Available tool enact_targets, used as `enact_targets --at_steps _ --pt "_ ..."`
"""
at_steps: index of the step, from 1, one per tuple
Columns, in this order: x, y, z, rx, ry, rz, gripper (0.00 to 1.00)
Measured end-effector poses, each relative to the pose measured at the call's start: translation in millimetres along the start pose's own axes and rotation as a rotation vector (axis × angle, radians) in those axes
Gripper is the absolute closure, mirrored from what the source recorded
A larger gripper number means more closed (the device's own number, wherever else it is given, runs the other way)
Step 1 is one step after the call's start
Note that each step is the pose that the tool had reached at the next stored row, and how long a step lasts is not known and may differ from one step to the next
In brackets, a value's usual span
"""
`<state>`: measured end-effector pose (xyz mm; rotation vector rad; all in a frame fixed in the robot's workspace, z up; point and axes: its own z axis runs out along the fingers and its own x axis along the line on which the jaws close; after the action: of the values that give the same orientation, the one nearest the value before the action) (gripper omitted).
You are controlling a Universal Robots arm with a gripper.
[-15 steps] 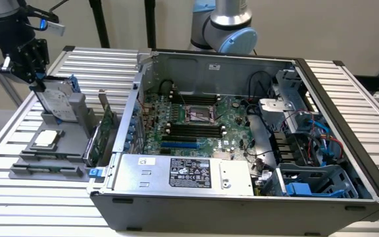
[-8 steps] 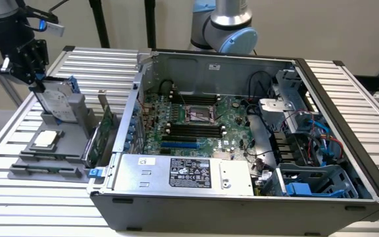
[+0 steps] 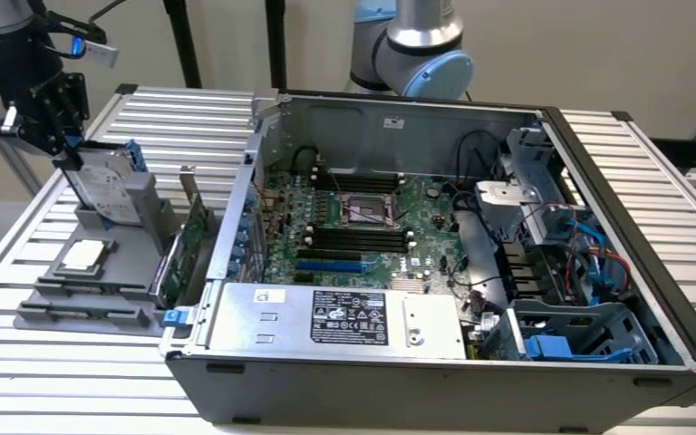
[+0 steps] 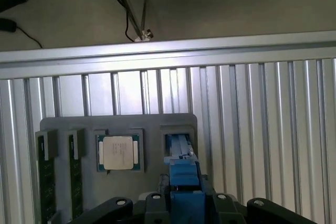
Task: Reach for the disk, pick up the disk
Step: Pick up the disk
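The black gripper [image 4: 184,208] is seen with jaws part closed on the blue-framed top edge of the flat silver-grey disk [image 4: 184,174], which stands on edge in a slot of the grey plastic holder tray [image 4: 79,124]. The grasp is judged made, the lift not yet begun. A small square silver chip [image 4: 118,152] is seated beside that slot. A straight pull along the slot is called for, lest the frame bind.
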<state>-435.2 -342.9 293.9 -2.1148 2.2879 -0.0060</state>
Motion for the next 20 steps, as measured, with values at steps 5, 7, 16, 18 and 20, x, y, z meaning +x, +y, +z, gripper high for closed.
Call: enact_targets --at_steps 5,7,16,18,20 --pt "0.0 0.0 0.0 0.0000 0.0000 0.000 0.67" --pt "0.0 0.0 0.0 0.0000 0.0000 0.000 0.67" --pt "-0.2 -0.6 -8.8 0.0000 -0.0008 -0.003 0.67" --pt "-0.2 -0.8 -9.5 0.0004 -0.0015 -0.003 0.67" --pt "-0.2 -1.0 -10.6 0.0000 -0.0020 -0.003 0.67"
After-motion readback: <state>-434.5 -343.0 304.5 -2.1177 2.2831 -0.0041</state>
